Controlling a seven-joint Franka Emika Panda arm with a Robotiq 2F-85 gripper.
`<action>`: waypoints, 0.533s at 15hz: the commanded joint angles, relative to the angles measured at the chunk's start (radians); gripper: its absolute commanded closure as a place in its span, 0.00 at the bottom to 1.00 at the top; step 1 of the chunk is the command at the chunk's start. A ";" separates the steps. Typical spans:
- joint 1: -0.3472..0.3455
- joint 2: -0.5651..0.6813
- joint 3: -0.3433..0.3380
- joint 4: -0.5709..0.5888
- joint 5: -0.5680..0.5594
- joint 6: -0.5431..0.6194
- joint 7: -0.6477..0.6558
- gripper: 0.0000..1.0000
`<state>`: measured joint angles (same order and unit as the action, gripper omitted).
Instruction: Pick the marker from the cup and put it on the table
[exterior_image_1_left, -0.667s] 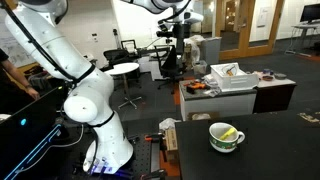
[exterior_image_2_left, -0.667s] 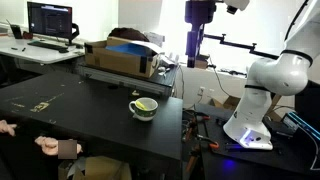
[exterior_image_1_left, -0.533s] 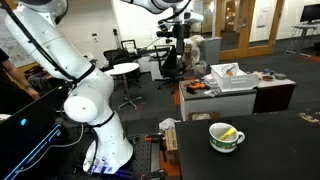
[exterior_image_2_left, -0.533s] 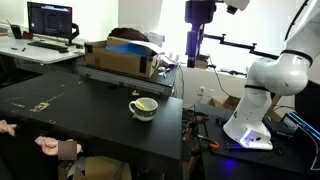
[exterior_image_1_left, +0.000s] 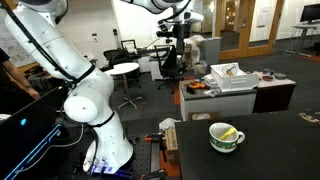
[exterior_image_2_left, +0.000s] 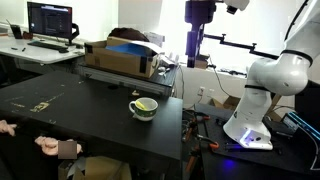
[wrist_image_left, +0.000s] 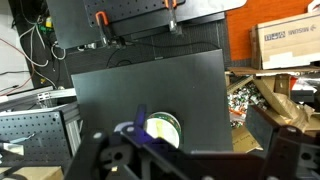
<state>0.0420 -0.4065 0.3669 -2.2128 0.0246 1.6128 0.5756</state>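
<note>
Since the end effector (exterior_image_2_left: 196, 60) hangs high above the worktop (exterior_image_2_left: 70, 125) with nothing between its fingers, which the wrist view shows spread wide at either side of the frame, the step in hand looks to be the approach down to the cup (exterior_image_2_left: 144, 108). The marker (exterior_image_2_left: 146, 104) lies inside that cup, slanted across the opening, its yellow shaft showing against the white inside in both exterior views; which end rests higher is too small to tell. The cup stands on the dark worktop near one edge, well apart from the cardboard box (exterior_image_2_left: 120, 55) behind it. In the wrist view the cup sits roughly midway across the frame, so a good descent would keep it between the fingers. The wrist can keep its present turn, so that they close across the marker's shaft rather than along it. Coming down slowly and stopping short of the rim should keep the fingers from knocking the cup. A straight lift before any sideways travel would likely keep it from tipping.
</note>
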 joint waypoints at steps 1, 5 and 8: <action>0.029 0.003 -0.026 -0.001 -0.026 0.001 0.013 0.00; 0.019 -0.006 -0.028 -0.029 -0.087 0.072 0.048 0.00; 0.007 -0.001 -0.065 -0.074 -0.128 0.244 0.036 0.00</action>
<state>0.0486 -0.4053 0.3419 -2.2410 -0.0707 1.7200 0.5974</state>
